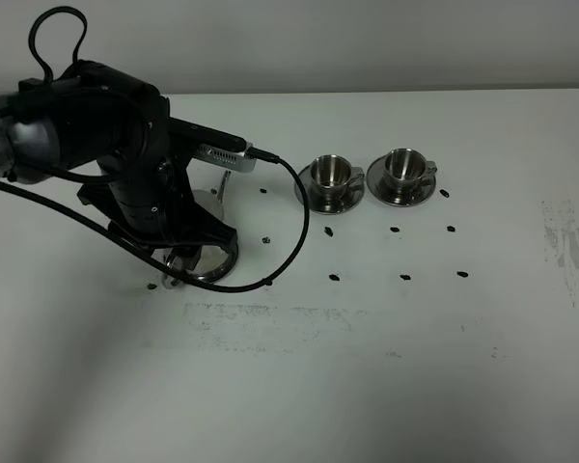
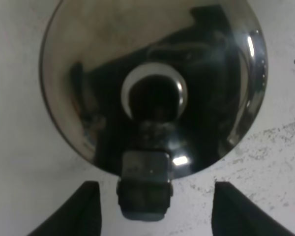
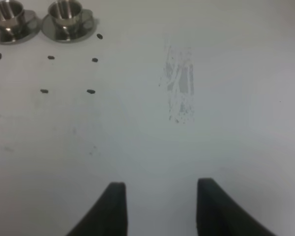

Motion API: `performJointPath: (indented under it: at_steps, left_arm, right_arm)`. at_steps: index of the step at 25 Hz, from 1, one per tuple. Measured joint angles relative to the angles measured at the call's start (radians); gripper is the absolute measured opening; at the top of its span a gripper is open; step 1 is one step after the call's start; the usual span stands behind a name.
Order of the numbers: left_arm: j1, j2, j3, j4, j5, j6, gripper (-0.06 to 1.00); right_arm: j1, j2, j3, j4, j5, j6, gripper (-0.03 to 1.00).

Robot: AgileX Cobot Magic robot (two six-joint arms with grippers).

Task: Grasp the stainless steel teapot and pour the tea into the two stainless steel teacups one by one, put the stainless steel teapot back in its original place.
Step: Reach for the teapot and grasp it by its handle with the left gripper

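The stainless steel teapot [image 2: 152, 73] fills the left wrist view from straight above, with its lid knob [image 2: 155, 93] in the middle and its loop handle [image 2: 145, 189] toward the camera. My left gripper [image 2: 156, 186] is open, one finger on each side of the handle, not touching it. In the high view the left arm hides most of the teapot [image 1: 210, 264]; its thin spout [image 1: 225, 185] sticks out toward the back. The two teacups [image 1: 330, 174] [image 1: 402, 168] stand on saucers to the right. The steel disc is partly hidden. My right gripper [image 3: 161, 184] is open and empty over bare table.
Small dark marks [image 1: 333, 278] dot the white table around the cups. A scuffed grey patch [image 1: 569, 246] lies at the right. The arm's black cable [image 1: 294, 222] loops between teapot and left cup. Both cups also show in the right wrist view [image 3: 7, 14] [image 3: 66, 14].
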Motion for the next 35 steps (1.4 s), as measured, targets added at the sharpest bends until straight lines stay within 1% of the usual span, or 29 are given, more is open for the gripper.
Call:
performJointPath:
  at_steps: [15,24,35]
  left_arm:
    - [0.026,0.024,0.000,-0.001,-0.034,0.000,0.48]
    - [0.026,0.024,0.000,-0.017,-0.047,0.061,0.48]
    - [0.026,0.043,0.000,-0.021,-0.059,0.069,0.47]
  right_arm:
    - [0.000,0.000,0.000,0.000,0.000,0.000,0.33]
    - [0.000,0.000,0.000,0.000,0.000,0.000,0.33]
    - [0.000,0.000,0.000,0.000,0.000,0.000,0.33]
